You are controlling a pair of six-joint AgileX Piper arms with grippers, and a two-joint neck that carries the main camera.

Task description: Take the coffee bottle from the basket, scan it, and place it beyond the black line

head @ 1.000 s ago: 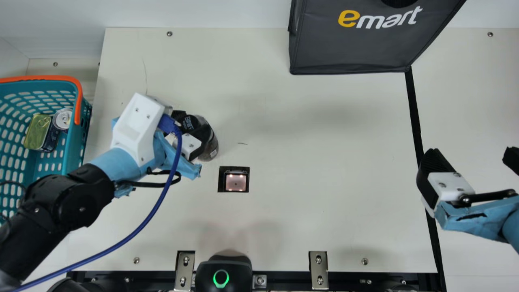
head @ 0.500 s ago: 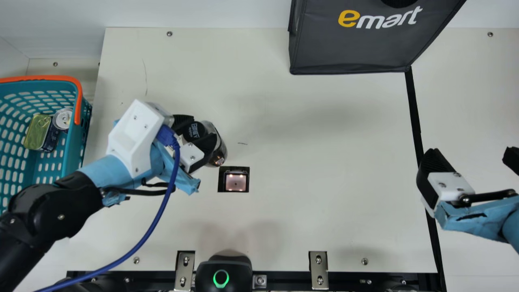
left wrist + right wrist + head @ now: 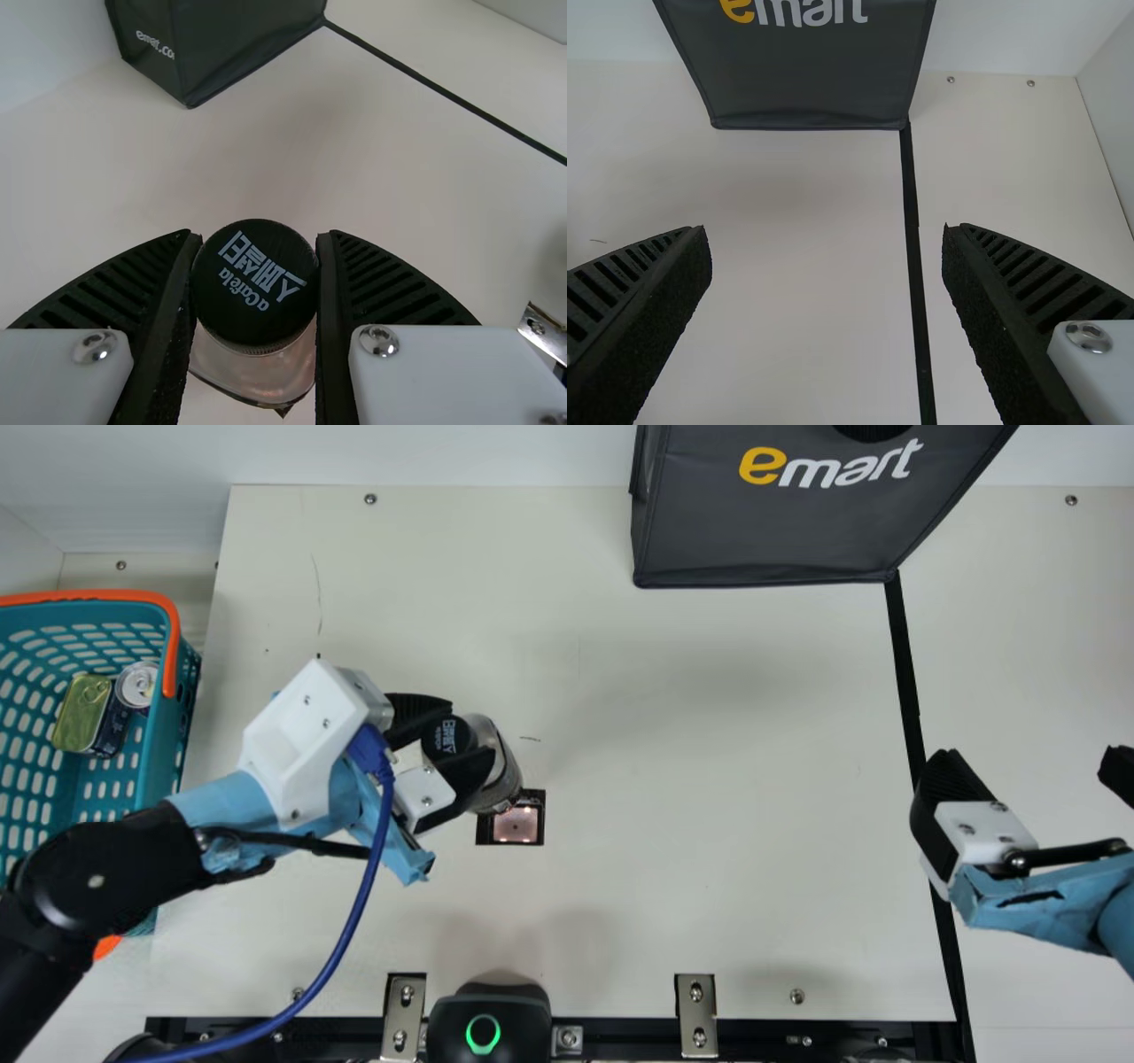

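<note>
Main view: the left pincer (image 3: 469, 735) pinched the coffee bottle (image 3: 501, 772) between its ribbed fingers, its dark cap (image 3: 255, 283) between them in the left wrist view. The bottle's lower end overlapped a corner of the lit scanner (image 3: 515, 825) set in the worktop (image 3: 673, 797), on the basket's (image 3: 166, 753) side of the black line (image 3: 905, 673). The right pincer (image 3: 1030, 758) stood spread, with nothing between its fingers.
</note>
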